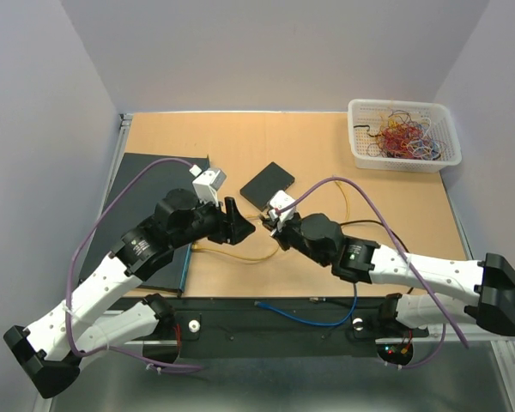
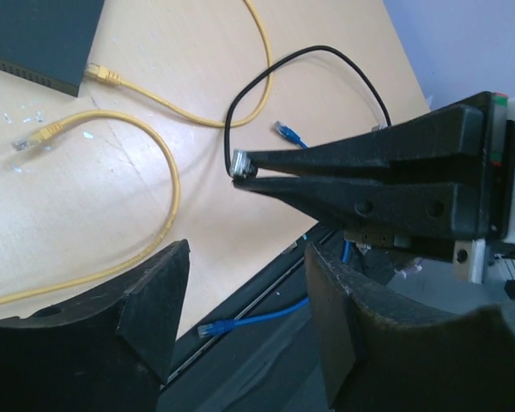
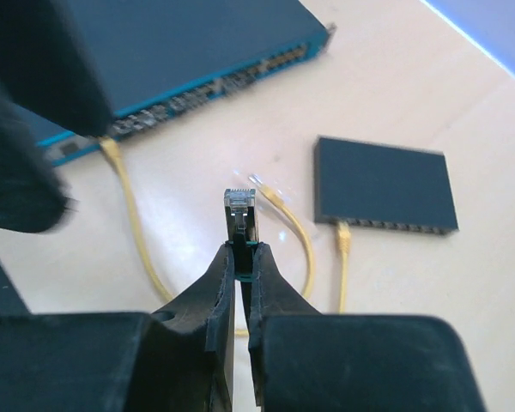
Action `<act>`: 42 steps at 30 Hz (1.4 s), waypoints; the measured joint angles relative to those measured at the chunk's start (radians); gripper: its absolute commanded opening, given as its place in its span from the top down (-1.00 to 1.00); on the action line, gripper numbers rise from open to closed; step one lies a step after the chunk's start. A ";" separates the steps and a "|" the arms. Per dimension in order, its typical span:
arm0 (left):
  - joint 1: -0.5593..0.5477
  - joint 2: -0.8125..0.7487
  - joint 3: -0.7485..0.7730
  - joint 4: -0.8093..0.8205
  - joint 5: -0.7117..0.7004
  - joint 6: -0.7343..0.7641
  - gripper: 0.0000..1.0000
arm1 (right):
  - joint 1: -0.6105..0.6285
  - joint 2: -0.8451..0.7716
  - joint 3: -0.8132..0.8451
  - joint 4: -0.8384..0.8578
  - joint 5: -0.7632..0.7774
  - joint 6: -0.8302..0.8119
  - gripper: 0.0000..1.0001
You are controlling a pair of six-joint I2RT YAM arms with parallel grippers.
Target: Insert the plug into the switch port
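Clamped together on the plug (image 3: 239, 204): jaws of the right gripper (image 3: 243, 257), with the plug's clear tip poking past the fingertips toward twelve o'clock in the right wrist view. Same pinch seen side-on from the left wrist view, with a black cable (image 2: 326, 53) looping away from the plug toward one o'clock. Jaws of the left gripper (image 2: 249, 300) standing well apart, holding nothing, the right gripper's tips just beyond the gap at twelve o'clock.

In the top view, left gripper at nine o'clock of the right gripper, tips close together above the middle of the table (image 1: 240, 137). Small switch (image 1: 268, 184) lying just at twelve o'clock of the two grippers. Large switch (image 1: 137, 193) flat at nine o'clock, partly under the left arm, its port row turned toward the plug but well apart from it.

Yellow cables (image 2: 173, 184) curling over the table, one end at the large switch's edge, another at the small switch's ports. Blue cable (image 2: 240, 322) at six o'clock in the left wrist view, on the dark near edge. Basket (image 1: 354, 129) of tangled coloured strands at two o'clock, far corner.
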 measured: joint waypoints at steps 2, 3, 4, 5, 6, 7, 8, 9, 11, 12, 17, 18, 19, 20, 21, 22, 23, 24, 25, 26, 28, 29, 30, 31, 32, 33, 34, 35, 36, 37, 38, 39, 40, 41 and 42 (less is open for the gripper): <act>0.001 0.000 0.000 0.007 -0.022 0.000 -0.40 | -0.029 0.000 -0.003 -0.023 0.027 0.019 0.99; 0.002 0.001 0.000 0.012 -0.033 0.000 -0.40 | -0.047 0.000 -0.003 -0.038 0.038 0.028 0.99; 0.003 0.002 0.000 0.025 -0.048 -0.001 -0.40 | -0.066 0.000 -0.003 -0.050 0.046 0.038 0.99; 0.005 0.004 -0.001 0.031 -0.054 -0.001 -0.40 | -0.096 0.000 -0.003 -0.067 0.061 0.050 0.99; 0.009 0.009 -0.002 0.045 -0.068 -0.002 -0.40 | -0.119 0.002 -0.003 -0.080 0.071 0.057 0.99; 0.014 0.016 -0.005 0.066 -0.081 -0.002 -0.40 | -0.149 0.005 0.001 -0.106 0.083 0.071 0.99; 0.019 0.031 -0.007 0.084 -0.099 -0.003 -0.40 | -0.171 0.011 0.006 -0.121 0.090 0.082 0.99; 0.026 0.045 -0.008 0.099 -0.112 -0.003 -0.40 | -0.200 0.027 0.020 -0.145 0.096 0.094 0.99; 0.039 0.084 -0.008 0.132 -0.134 -0.003 -0.40 | -0.251 0.070 0.057 -0.180 0.100 0.125 0.99; 0.048 0.111 -0.008 0.151 -0.150 -0.002 -0.40 | -0.283 0.098 0.075 -0.194 0.099 0.139 0.99; 0.087 0.225 -0.021 0.263 -0.235 0.000 -0.40 | -0.407 0.235 0.135 -0.238 0.046 0.189 0.99; 0.096 0.244 -0.032 0.302 -0.251 0.002 -0.40 | -0.429 0.266 0.144 -0.245 0.032 0.195 0.99; 0.107 0.269 -0.047 0.354 -0.266 0.004 -0.40 | -0.447 0.293 0.152 -0.249 0.012 0.199 0.99; 0.116 0.282 -0.055 0.382 -0.270 0.005 -0.40 | -0.461 0.315 0.160 -0.255 -0.010 0.201 0.99; 0.125 0.302 -0.063 0.415 -0.272 0.005 -0.40 | -0.479 0.346 0.169 -0.263 -0.039 0.206 0.99; 0.143 0.338 -0.067 0.466 -0.272 0.006 -0.39 | -0.496 0.372 0.181 -0.273 -0.070 0.209 0.99; 0.158 0.375 -0.067 0.517 -0.269 0.008 -0.36 | -0.506 0.390 0.190 -0.277 -0.098 0.210 0.99; 0.176 0.409 -0.067 0.553 -0.257 0.007 -0.35 | -0.520 0.420 0.208 -0.284 -0.133 0.212 0.99; 0.197 0.446 -0.067 0.598 -0.239 0.007 -0.34 | -0.529 0.443 0.220 -0.286 -0.159 0.213 0.99; 0.224 0.496 -0.066 0.654 -0.220 0.006 -0.32 | -0.536 0.462 0.231 -0.287 -0.186 0.213 0.99; 0.259 0.572 -0.066 0.721 -0.188 0.007 -0.31 | -0.542 0.494 0.249 -0.291 -0.229 0.212 0.99; 0.276 0.621 -0.063 0.748 -0.180 0.010 -0.30 | -0.542 0.509 0.257 -0.292 -0.252 0.212 0.99; 0.287 0.659 -0.057 0.762 -0.180 0.014 -0.29 | -0.542 0.526 0.265 -0.293 -0.272 0.211 0.99; 0.293 0.690 -0.048 0.775 -0.179 0.020 -0.28 | -0.542 0.550 0.277 -0.296 -0.296 0.210 0.99; 0.295 0.734 -0.032 0.789 -0.179 0.029 -0.26 | -0.542 0.561 0.284 -0.296 -0.306 0.209 0.99; 0.295 0.774 -0.013 0.799 -0.179 0.041 -0.26 | -0.542 0.584 0.295 -0.296 -0.324 0.206 0.99; 0.294 0.817 0.011 0.813 -0.178 0.050 -0.26 | -0.542 0.595 0.299 -0.296 -0.330 0.205 0.99; 0.294 0.836 0.023 0.820 -0.179 0.055 -0.26 | -0.542 0.616 0.307 -0.296 -0.343 0.204 0.99; 0.294 0.881 0.048 0.839 -0.178 0.064 -0.26 | -0.542 0.630 0.312 -0.297 -0.353 0.201 0.99; 0.294 0.909 0.063 0.855 -0.178 0.069 -0.24 | -0.542 0.642 0.316 -0.299 -0.362 0.200 0.99; 0.294 0.937 0.076 0.872 -0.177 0.071 -0.24 | -0.542 0.655 0.321 -0.299 -0.369 0.197 0.99; 0.294 0.965 0.088 0.894 -0.171 0.072 -0.23 | -0.542 0.669 0.328 -0.301 -0.376 0.196 0.99; 0.294 0.980 0.093 0.905 -0.169 0.073 -0.23 | -0.542 0.677 0.333 -0.302 -0.380 0.195 0.99; 0.294 1.011 0.105 0.926 -0.161 0.074 -0.23 | -0.542 0.685 0.341 -0.302 -0.384 0.194 0.99; 0.294 1.032 0.111 0.939 -0.155 0.075 -0.23 | -0.542 0.689 0.350 -0.303 -0.387 0.193 0.99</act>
